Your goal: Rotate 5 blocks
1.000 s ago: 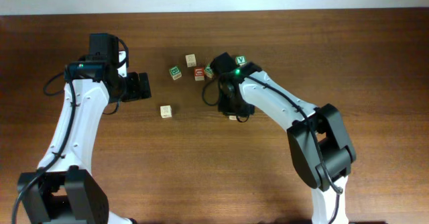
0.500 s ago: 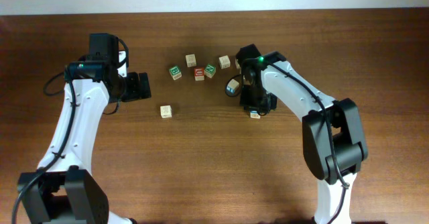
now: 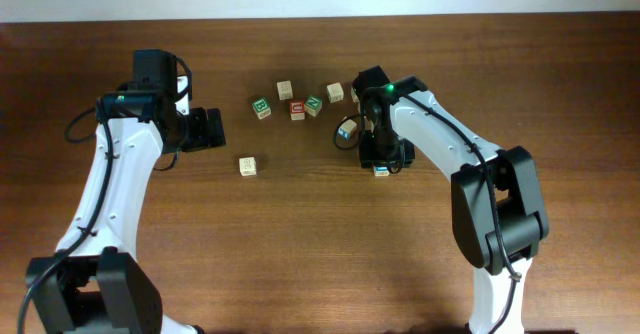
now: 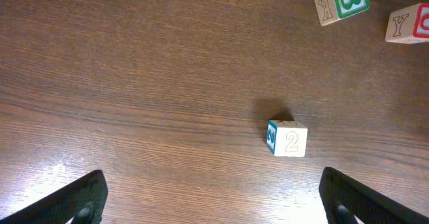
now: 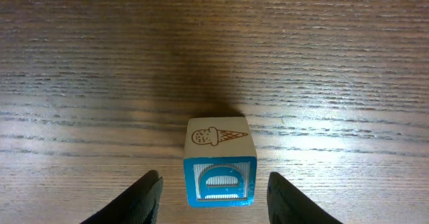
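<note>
A blue-faced block (image 5: 220, 167) with a "D" and an ice-cream picture rests on the table between the fingers of my right gripper (image 5: 214, 200). The jaws stand open, with a gap on each side of it. From overhead this block (image 3: 381, 171) peeks out under the right gripper (image 3: 378, 160). A second blue-faced block (image 3: 348, 129) lies just left of that arm. Two pale blocks (image 3: 285, 90) (image 3: 335, 92) and a green-printed one (image 3: 313, 105) sit at the back. A pale "2" block (image 4: 288, 138) (image 3: 247, 165) lies ahead of my open, empty left gripper (image 4: 214, 210) (image 3: 208, 129).
A green "B" cube (image 3: 260, 107) (image 4: 343, 1) and a red-faced cube (image 3: 296, 109) (image 4: 409, 23) sit among the back row. The right arm's elbow (image 3: 490, 199) reaches over the table's right half. Bare wood table (image 3: 300, 234) lies toward the front.
The right arm swung right and set the blue "D" block down, then its jaws opened off it. The other blue-faced block came to rest left of the arm. The left arm stayed still.
</note>
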Motion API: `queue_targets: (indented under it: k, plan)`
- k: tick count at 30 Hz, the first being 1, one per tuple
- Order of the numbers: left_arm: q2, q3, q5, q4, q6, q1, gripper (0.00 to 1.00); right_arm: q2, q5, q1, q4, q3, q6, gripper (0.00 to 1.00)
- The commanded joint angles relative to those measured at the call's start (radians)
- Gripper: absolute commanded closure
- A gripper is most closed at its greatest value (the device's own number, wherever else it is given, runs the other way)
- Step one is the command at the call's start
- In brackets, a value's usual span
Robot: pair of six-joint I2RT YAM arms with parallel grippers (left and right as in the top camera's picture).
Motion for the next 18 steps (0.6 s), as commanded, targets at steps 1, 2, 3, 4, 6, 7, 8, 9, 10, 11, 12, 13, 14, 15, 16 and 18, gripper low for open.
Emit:
queue_targets:
  k: [1,2,3,4,6,7,8,9,10,11,12,13,14,15,16,18]
  plan:
    - [0.006,0.014,-0.010,-0.001,-0.013,-0.003,0.01,0.012,-0.010,0.003,-0.024,0.080,-0.041,0.49]
    - [0.006,0.014,-0.010,0.002,-0.013,-0.003,0.01,0.007,-0.034,0.004,-0.037,0.119,-0.069,0.48]
    - [0.006,0.014,-0.010,0.004,-0.013,-0.003,0.01,0.002,-0.065,0.010,-0.048,0.163,-0.088,0.48]
    - [0.006,0.014,-0.011,0.007,-0.013,-0.003,0.01,0.001,-0.087,0.014,-0.050,0.189,-0.098,0.47]
    - [0.006,0.014,-0.011,0.018,-0.012,-0.002,0.01,0.001,-0.122,0.039,-0.053,0.262,-0.105,0.44]
    - [0.006,0.014,-0.011,0.023,-0.012,-0.002,0.01,0.001,-0.122,0.056,-0.042,0.286,-0.105,0.42]
    - [0.006,0.014,-0.011,0.025,-0.013,-0.002,0.01,0.001,-0.119,0.070,-0.023,0.294,-0.103,0.41]
    - [0.006,0.014,-0.011,0.025,-0.012,-0.002,0.01,0.001,-0.111,0.083,0.010,0.296,-0.102,0.39]
    - [0.006,0.014,-0.011,0.025,-0.013,-0.002,0.01,0.002,-0.089,0.088,0.031,0.295,-0.087,0.38]
    - [0.006,0.014,-0.011,0.024,-0.012,-0.002,0.01,0.008,-0.058,0.089,0.044,0.295,-0.066,0.38]
    - [0.006,0.014,-0.011,0.024,-0.012,-0.002,0.01,0.013,-0.029,0.089,0.052,0.295,-0.041,0.38]
    - [0.006,0.014,-0.011,0.024,-0.013,-0.002,0.01,0.018,0.002,0.087,0.062,0.295,-0.009,0.39]
    - [0.006,0.014,-0.010,0.025,-0.013,-0.002,0.01,0.026,0.014,0.085,0.075,0.295,-0.001,0.39]
    - [0.006,0.014,-0.011,0.025,-0.013,-0.002,0.01,0.033,0.014,0.082,0.097,0.295,-0.002,0.39]
    - [0.006,0.014,-0.010,0.025,-0.013,-0.002,0.01,0.039,0.014,0.080,0.106,0.294,-0.002,0.39]
    - [0.006,0.014,-0.009,0.026,-0.013,-0.002,0.01,0.060,0.019,0.074,0.128,0.294,0.000,0.39]
